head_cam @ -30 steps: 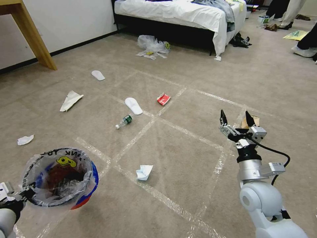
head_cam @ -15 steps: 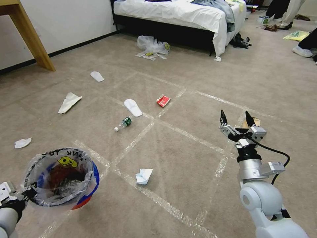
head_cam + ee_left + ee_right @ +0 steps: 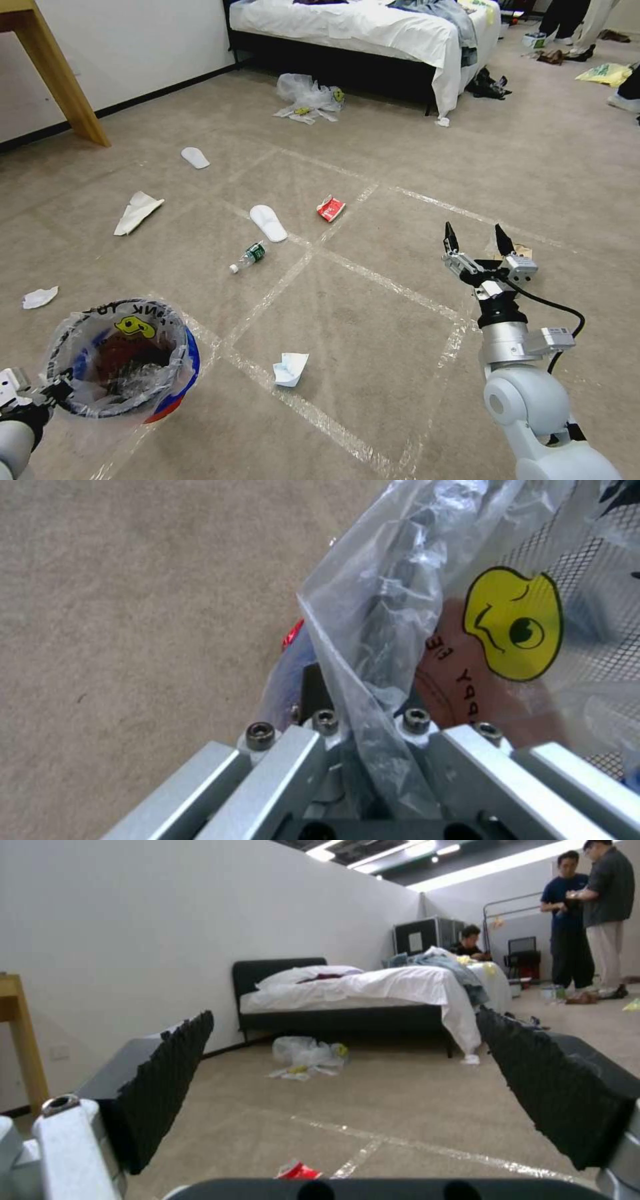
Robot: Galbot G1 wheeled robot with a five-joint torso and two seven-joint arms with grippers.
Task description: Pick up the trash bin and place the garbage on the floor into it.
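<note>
The trash bin (image 3: 120,360), red with a blue band and a printed clear liner, hangs low at my left, and my left gripper (image 3: 40,393) is shut on its rim. The left wrist view shows that gripper (image 3: 363,715) clamping rim and liner (image 3: 513,625). My right gripper (image 3: 477,240) is open and empty above the floor (image 3: 373,320); a brown paper bag (image 3: 521,251) lies just behind it. Garbage on the carpet: folded white paper (image 3: 291,368) nearest, a small bottle (image 3: 248,257), a white slipper (image 3: 268,222) and a crushed red can (image 3: 331,208).
Farther left lie crumpled paper (image 3: 39,297), a flat white sheet (image 3: 137,211) and a second slipper (image 3: 195,157). Clear plastic bags (image 3: 308,97) sit before the bed (image 3: 360,27). A wooden table leg (image 3: 63,80) stands at far left.
The whole head view has shifted: floor litter sits lower and slightly left, so the camera has moved forward. Both arms and the held bin keep their places in the view.
</note>
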